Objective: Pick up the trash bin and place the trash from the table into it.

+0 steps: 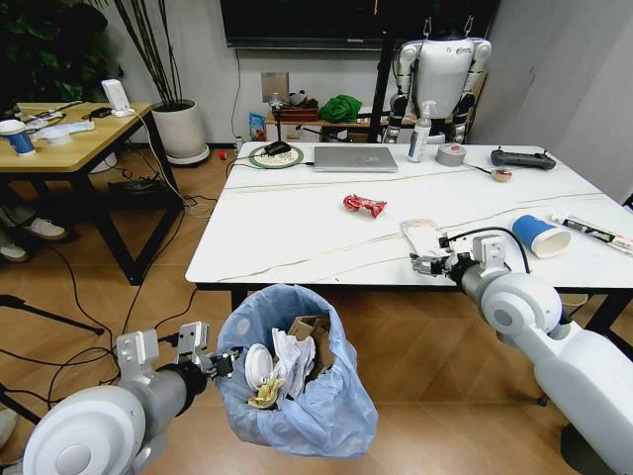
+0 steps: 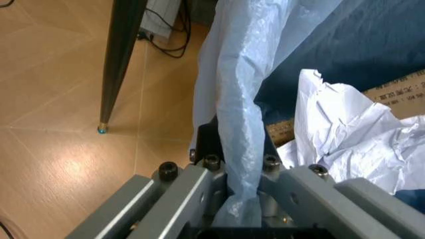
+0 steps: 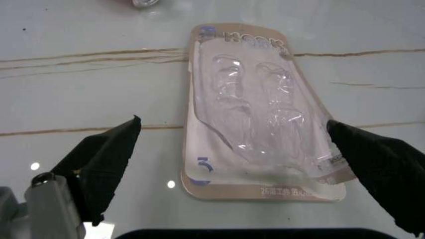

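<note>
Blue plastic lining crinkles around the trash bin (image 1: pixel 297 371), which sits off the floor just below the table's near edge, held at its rim by the left pincer (image 1: pixel 224 362). In the left wrist view the pincer's jaws are clamped on a fold of the bag (image 2: pixel 240 124), with crumpled white paper (image 2: pixel 352 134) and a strip of brown cardboard (image 2: pixel 398 87) lying inside the bin. From the head camera the bin already holds white paper, a torn cardboard piece and a yellowish wrapper.

Above it, the white marble-look table (image 1: pixel 297 233) carries the remaining litter. At the near edge toward the right-hand side, the right pincer (image 1: pixel 432 259) hovers low over a clear plastic blister pack (image 1: pixel 423 236); in the right wrist view its black fingers (image 3: pixel 106 159) stand wide apart on either side of the pack (image 3: pixel 256 109), which lies flat on the tabletop, untouched. Just beyond, toward the right edge, a blue paper cup (image 1: pixel 540 236) lies on its side. Near the table's middle rests a red wrapper (image 1: pixel 365 205).

Along the far edge stand a silver laptop (image 1: pixel 355 157), a spray bottle (image 1: pixel 420 133), a grey tape roll (image 1: pixel 451 154) and a black controller (image 1: pixel 523 158).
</note>
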